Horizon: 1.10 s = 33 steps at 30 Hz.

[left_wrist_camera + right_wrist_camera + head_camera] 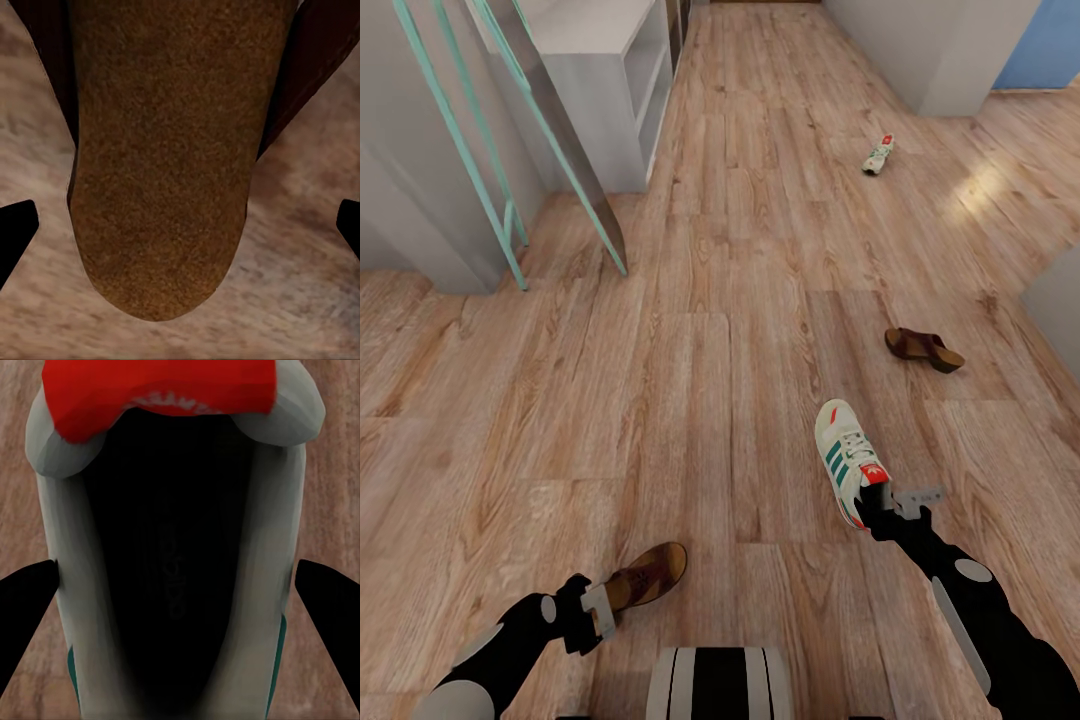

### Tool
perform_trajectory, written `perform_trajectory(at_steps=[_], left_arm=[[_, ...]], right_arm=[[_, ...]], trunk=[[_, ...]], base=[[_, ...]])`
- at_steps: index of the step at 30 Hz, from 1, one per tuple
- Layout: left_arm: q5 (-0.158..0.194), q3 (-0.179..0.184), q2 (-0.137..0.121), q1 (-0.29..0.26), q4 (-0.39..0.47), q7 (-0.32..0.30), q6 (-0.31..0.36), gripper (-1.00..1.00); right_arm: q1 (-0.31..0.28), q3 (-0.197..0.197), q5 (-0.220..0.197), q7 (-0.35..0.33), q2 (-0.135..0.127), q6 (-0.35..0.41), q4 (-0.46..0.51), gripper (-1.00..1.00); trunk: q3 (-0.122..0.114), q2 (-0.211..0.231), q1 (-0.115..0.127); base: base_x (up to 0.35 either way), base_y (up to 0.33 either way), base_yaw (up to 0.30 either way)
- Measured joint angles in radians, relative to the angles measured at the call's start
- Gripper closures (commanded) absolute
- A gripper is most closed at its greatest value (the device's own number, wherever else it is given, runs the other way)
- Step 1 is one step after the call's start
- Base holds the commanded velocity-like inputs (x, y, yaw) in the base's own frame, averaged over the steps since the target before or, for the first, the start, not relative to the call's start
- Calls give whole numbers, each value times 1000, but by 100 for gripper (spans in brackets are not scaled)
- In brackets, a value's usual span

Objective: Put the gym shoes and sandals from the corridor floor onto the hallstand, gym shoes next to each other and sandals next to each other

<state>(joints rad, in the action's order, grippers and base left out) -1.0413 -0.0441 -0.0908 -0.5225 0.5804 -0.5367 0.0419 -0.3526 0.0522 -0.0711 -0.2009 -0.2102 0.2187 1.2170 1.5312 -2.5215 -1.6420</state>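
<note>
My right gripper point(882, 503) is at the heel of a gym shoe point(847, 460), toe pointing away from me; in the right wrist view its dark fingers point(26, 604) sit either side of the shoe's opening, but whether they pinch it I cannot tell. My left gripper point(598, 610) is at the near end of a sandal point(645, 576), low and left; the left wrist view has the tan footbed point(161, 157) between the fingertips point(15, 232), with gaps on both sides, grip uncertain. Second sandal point(923, 349) lies on the corridor floor point(710, 330), right, past the held shoe. Second gym shoe point(878, 154) lies far right. A light grey shelf unit point(610, 80) stands far left, behind a teal-framed leaning panel point(555, 120).
</note>
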Motion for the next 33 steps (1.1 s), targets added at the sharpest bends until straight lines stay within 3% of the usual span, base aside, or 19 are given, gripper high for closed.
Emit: perform_trajectory(at_steps=[14,18,24,29,33], left_arm=[[-2,0,-2,-2,26,-1,9,-100],[-2,0,-5,-2,26,0,10,-100],[-2,0,-6,-2,27,0,10,-100],[-2,0,-9,-2,27,0,11,-100],[-2,0,-9,-2,27,0,11,-100]], right_arm=[[0,0,0,0,0,0,0,100],[0,0,0,0,0,-1,0,100],[0,0,-1,0,0,-1,0,100],[0,0,-1,0,0,-1,0,100],[0,0,-1,0,0,-1,0,100]], trunk=[[0,0,0],[15,-1,-2],[15,-1,-2],[35,-2,-4],[35,-2,-4]], base=[[0,0,0],[0,0,0],[0,0,0],[0,0,0],[0,0,0]])
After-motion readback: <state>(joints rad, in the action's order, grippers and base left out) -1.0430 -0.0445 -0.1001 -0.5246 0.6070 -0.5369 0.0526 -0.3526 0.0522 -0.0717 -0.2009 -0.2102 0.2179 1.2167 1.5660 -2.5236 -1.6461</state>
